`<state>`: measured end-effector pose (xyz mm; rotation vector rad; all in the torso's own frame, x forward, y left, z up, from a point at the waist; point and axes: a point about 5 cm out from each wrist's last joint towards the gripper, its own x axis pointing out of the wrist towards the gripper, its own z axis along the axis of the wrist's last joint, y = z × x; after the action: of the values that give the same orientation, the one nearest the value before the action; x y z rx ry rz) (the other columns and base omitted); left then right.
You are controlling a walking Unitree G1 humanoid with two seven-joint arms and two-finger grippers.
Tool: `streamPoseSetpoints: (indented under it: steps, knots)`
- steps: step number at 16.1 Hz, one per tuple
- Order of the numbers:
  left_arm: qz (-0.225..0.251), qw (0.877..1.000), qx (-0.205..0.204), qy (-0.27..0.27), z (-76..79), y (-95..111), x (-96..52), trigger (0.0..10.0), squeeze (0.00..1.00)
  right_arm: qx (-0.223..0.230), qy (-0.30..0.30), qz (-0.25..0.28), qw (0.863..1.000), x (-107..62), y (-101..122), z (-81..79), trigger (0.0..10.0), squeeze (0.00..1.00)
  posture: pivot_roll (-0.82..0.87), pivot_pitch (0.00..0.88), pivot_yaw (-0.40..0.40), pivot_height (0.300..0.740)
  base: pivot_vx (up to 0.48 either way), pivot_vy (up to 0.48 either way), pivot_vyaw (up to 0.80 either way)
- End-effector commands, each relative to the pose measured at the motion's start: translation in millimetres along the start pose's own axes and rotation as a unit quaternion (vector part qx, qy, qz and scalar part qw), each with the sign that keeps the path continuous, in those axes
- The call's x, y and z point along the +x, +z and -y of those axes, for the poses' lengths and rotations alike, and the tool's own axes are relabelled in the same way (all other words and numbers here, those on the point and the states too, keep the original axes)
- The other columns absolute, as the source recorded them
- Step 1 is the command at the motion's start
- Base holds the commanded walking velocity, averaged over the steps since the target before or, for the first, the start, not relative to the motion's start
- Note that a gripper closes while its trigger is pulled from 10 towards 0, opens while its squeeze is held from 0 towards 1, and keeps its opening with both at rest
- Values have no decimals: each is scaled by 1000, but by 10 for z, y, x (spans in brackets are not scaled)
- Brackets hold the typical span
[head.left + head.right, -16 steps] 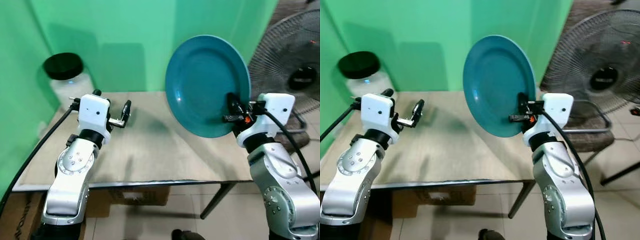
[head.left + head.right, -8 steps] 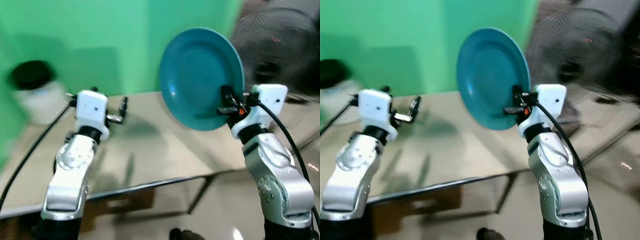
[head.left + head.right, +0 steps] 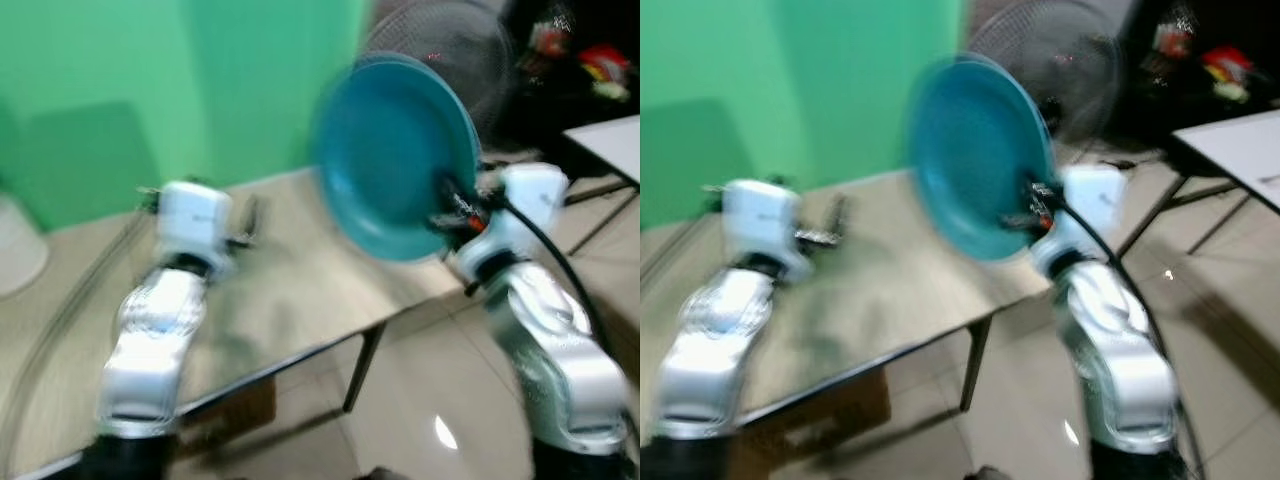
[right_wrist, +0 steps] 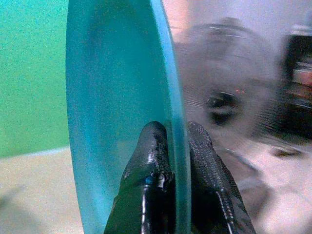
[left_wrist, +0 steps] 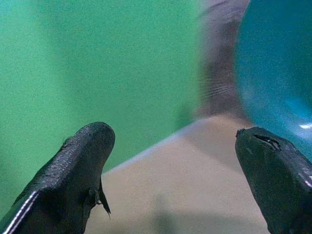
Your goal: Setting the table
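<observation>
A large teal plate point(image 3: 395, 150) stands on edge in the air, held at its lower right rim by my right gripper point(image 3: 450, 210), which is shut on it. The right wrist view shows the two fingertips point(image 4: 156, 146) pinching the plate's rim point(image 4: 173, 107) from both sides. My left gripper point(image 3: 245, 225) is raised over the beige table point(image 3: 290, 290) on the left, open with nothing between its fingers point(image 5: 83, 161). The teal plate point(image 5: 278, 63) shows beyond it in the left wrist view. Both eye views are blurred.
A green wall point(image 3: 150, 90) stands behind the table. A floor fan point(image 3: 1060, 50) is behind the plate. To the right are a white table corner point(image 3: 1235, 145), dark clutter and tiled floor point(image 3: 420, 390). The beige table's front edge and leg point(image 3: 355, 370) are close.
The camera has swung to the right: the jar has almost left the view, and the white table and dark clutter have come in. Both grippers keep their pose, the plate still held.
</observation>
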<state>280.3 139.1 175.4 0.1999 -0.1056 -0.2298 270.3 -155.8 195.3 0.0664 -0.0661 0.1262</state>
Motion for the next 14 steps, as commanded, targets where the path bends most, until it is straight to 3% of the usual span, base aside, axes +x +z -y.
streamPoseSetpoints:
  steps: [1, 5, 6, 8, 14]
  knots:
    - [-5, 1000, 3, 10, -77, -9, -21, 10000, 0, 1, 12, 31, 999, -1, 119, -62, 10000, 0, 59, 0, -20, 740, 0, 0, -800]
    - [-1, 1000, -27, 4, -80, 44, 2, 10000, 0, -1, 9, 33, 999, -4, 134, -53, 10000, 0, 59, 0, -19, 740, 0, 0, -800]
    - [-1, 999, -31, 28, -127, 29, 4, 10000, 0, -2, 9, 31, 999, -13, 120, -57, 10000, 0, 57, 0, -16, 740, 0, 0, -800]
    - [-2, 999, -15, 34, -136, 15, 19, 10000, 0, -6, -2, 30, 1000, -27, 120, -39, 10000, 0, 49, 0, -5, 740, 0, 0, -800]
    - [26, 999, -24, 26, -85, 78, 35, 10000, 0, -3, -38, 18, 999, -75, 87, 71, 10000, 0, 35, 0, -4, 740, 0, 0, -800]
